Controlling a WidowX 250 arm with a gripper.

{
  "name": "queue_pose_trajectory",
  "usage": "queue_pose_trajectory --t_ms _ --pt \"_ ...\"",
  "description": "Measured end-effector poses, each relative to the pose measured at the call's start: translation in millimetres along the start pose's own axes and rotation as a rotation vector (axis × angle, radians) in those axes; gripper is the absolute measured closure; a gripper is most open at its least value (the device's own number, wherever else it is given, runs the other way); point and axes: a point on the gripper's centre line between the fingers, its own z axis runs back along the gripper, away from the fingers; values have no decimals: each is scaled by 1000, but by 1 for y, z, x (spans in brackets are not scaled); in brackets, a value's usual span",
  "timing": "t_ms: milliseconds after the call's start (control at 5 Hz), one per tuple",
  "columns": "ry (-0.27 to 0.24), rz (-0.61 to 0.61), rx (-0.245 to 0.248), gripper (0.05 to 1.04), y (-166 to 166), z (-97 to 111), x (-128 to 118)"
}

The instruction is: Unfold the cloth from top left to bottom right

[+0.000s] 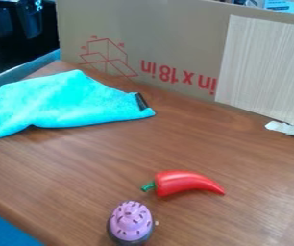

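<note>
Clearly folded over, the turquoise cloth [72, 103] lies at the upper left of the brown tabletop [111, 163], its left side reaching the view's edge. It rises to a blunt peak at the back and narrows on the right to a tip, with a black strip [141, 102] just beside that tip. Its front edge bends inward partway along, with a shadow under it. Whether the end effector is open, closed or gripping something, I cannot tell.

Nearer the camera, well apart from the cloth, a red toy pepper [185, 183] lies on its side, green stem to the left and point to the right. Near it, lower and to the left, stands a purple toy [131, 222] with dark flecks and a dark base. Behind stands a cardboard sheet [169, 43] with red print, and a pale wood-grain panel [265, 72] is upright at the right.
</note>
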Motion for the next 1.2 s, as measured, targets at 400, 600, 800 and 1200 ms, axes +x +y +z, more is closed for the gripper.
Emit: queue_pose_trajectory --t_ms 400,600,800,1200 --pt "64 0 -40 84 6 -29 8" --pt "18 -36 -44 84 15 -32 18" --pt "-37 -118 -5 84 25 -38 23" --pt "-98 -196 94 84 38 -45 29"
